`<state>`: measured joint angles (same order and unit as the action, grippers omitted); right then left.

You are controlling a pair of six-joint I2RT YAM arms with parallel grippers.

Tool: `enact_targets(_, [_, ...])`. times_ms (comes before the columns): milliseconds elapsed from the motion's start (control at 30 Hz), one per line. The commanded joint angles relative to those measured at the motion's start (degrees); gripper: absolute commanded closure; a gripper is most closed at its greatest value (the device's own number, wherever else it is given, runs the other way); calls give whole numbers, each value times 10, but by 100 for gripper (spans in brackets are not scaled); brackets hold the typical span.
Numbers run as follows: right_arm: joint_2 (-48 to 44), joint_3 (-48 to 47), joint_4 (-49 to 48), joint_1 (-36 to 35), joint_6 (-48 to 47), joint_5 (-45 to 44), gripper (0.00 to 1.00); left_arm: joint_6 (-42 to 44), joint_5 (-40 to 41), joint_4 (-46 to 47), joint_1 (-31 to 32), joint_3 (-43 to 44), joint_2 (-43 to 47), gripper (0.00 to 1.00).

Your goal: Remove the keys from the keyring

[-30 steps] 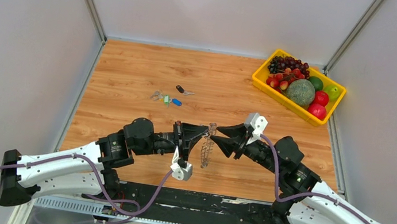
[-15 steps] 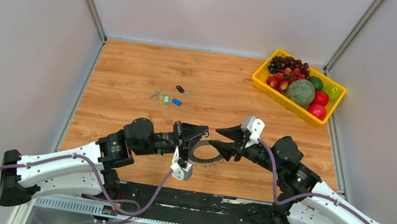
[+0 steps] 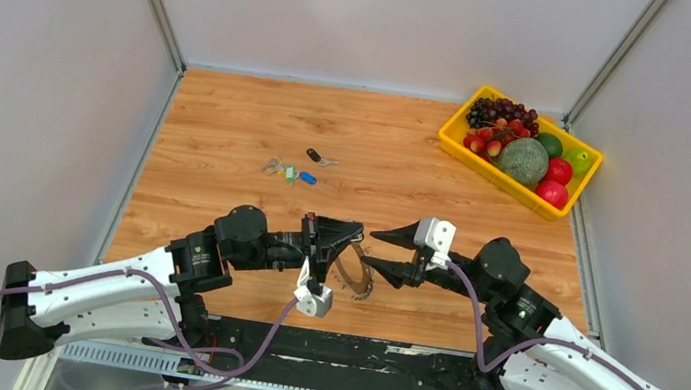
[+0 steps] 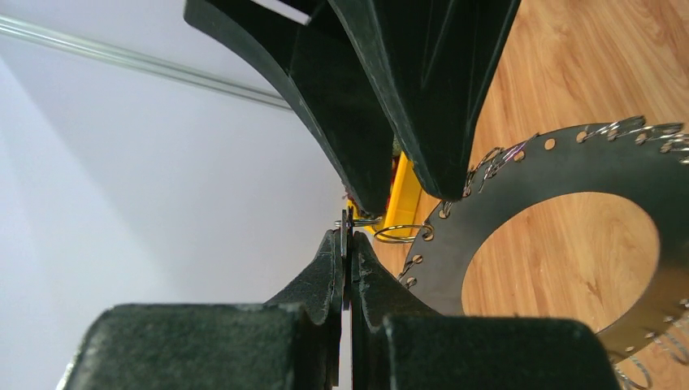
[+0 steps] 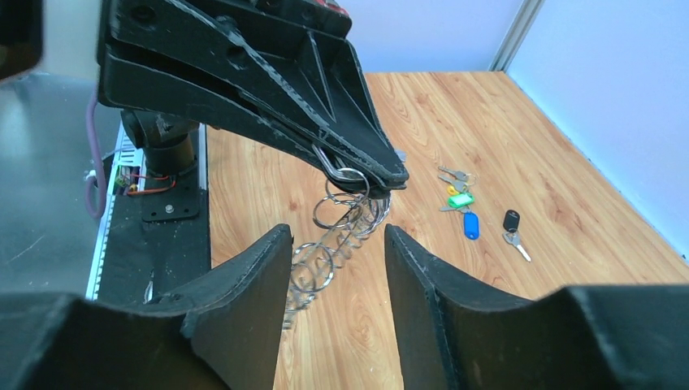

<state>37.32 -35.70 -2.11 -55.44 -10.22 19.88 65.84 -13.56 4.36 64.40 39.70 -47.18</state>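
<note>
Currently, loose keys lie on the bench to the far left of the work zone, well apart from both arms. One with a black head sits just beyond the tagged ones. No key can be seen hanging from the keyring in any view.

Left hand: fully closed, pinching the rim of the keyring and carrying it clear of the bench. The ring hangs from the fingertips, tilted, with its open centre visible in the left wrist view.

Keyring rim: lined with small split rings. From the right wrist camera the ring appears almost edge-on. Its long axis runs from the left fingertips down and towards the right hand.

Right hand: about half open and holding nothing. Its fingers are spread on either side of the hanging rim, just beside it. Contact cannot be confirmed.

The right hand is the free one and the nearer one for any pick. The ring lies directly ahead of it, about level with its fingertips and hanging below them, so the approach is probably straight forward along the finger line.

A yellow basket of fruit stands at the far right, well apart.
</note>
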Motion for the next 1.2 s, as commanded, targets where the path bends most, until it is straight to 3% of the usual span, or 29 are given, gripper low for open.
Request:
enact_targets(0, [11, -26, -1, -4, -16, -2, 50, 4, -33, 14, 0, 24, 18, 100])
enact_targets(400, [-12, -32, 2, -3, 0, -52, 54, 9, -47, 7, 0, 24, 20, 100])
enact_targets(600, [13, -40, -3, 11, -4, -123, 57, 10, -53, 3, 0, 25, 24, 100])
enact_targets(867, [72, -43, 11, 21, -14, -31, 54, 10, -52, 2, 0, 26, 28, 100])
enact_targets(1167, [41, -40, 44, 21, 7, 22, 53, 11, -34, 10, 0, 23, 28, 100])
